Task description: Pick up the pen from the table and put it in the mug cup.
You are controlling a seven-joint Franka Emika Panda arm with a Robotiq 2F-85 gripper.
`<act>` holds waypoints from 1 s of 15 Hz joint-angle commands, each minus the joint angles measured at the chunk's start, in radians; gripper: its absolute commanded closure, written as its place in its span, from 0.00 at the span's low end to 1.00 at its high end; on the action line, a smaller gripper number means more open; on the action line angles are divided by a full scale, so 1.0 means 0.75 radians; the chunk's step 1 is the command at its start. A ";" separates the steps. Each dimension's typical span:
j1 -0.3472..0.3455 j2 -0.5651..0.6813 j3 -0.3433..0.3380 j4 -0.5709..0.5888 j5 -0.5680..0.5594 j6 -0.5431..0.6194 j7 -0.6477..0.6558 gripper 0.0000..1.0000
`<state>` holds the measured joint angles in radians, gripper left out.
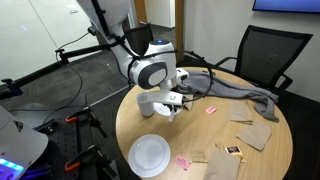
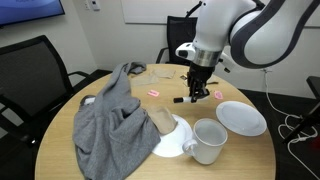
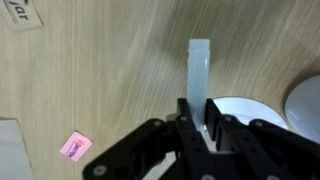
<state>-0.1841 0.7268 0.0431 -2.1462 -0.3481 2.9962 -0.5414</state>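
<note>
My gripper (image 3: 200,125) is shut on the pen (image 3: 198,70), a whitish stick that juts out past the fingertips in the wrist view. In an exterior view the gripper (image 2: 197,93) hangs just above the light wood table (image 2: 250,160) with the pen (image 2: 182,99) lying level between the fingers. The white mug cup (image 2: 207,140) stands upright on the near side of the gripper, apart from it. In an exterior view the gripper (image 1: 172,103) hovers over the table (image 1: 200,130) near its middle.
A low white dish (image 2: 241,117) sits beside the mug and a flat white plate (image 2: 172,142) lies partly under a grey cloth (image 2: 115,120). A white plate (image 1: 150,155), pink scraps (image 1: 183,161) (image 3: 74,146) and brown paper pieces (image 1: 255,130) lie on the table. Black chairs stand around it.
</note>
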 commanded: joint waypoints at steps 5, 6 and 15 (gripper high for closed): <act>0.076 -0.296 -0.018 -0.179 0.017 -0.062 0.152 0.95; 0.086 -0.322 -0.018 -0.188 0.016 -0.070 0.160 0.95; 0.114 -0.374 -0.007 -0.156 0.016 -0.122 0.143 0.80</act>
<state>-0.1040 0.4479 0.0423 -2.2631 -0.3461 2.9058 -0.4253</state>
